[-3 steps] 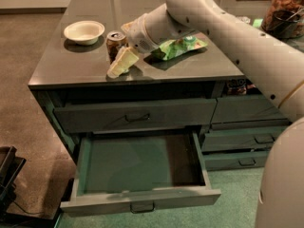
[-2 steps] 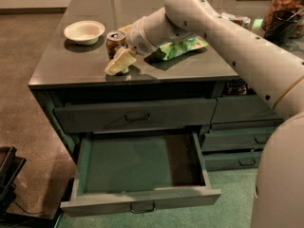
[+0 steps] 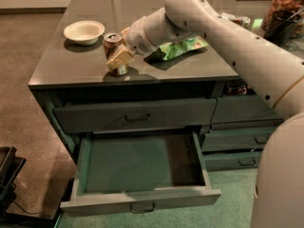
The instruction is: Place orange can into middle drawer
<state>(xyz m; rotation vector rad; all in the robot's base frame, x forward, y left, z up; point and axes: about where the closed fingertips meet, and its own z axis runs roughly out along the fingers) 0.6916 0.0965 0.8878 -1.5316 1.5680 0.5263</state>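
The orange can stands on the dark countertop near its front edge, with its silver top showing. My gripper is at the can, its pale tip lying across the can's front and hiding most of the side. The arm reaches in from the right. The middle drawer is pulled out below the counter, wide and empty, with a low front panel and a small loop handle.
A white bowl sits left of the can. A green snack bag lies to its right under the arm. The closed top drawer is above the open one. Narrower drawers are on the right. A jar stands at the back right.
My gripper has shifted slightly left and down against the can. The can has shifted slightly left on the counter. The drawer is unchanged.
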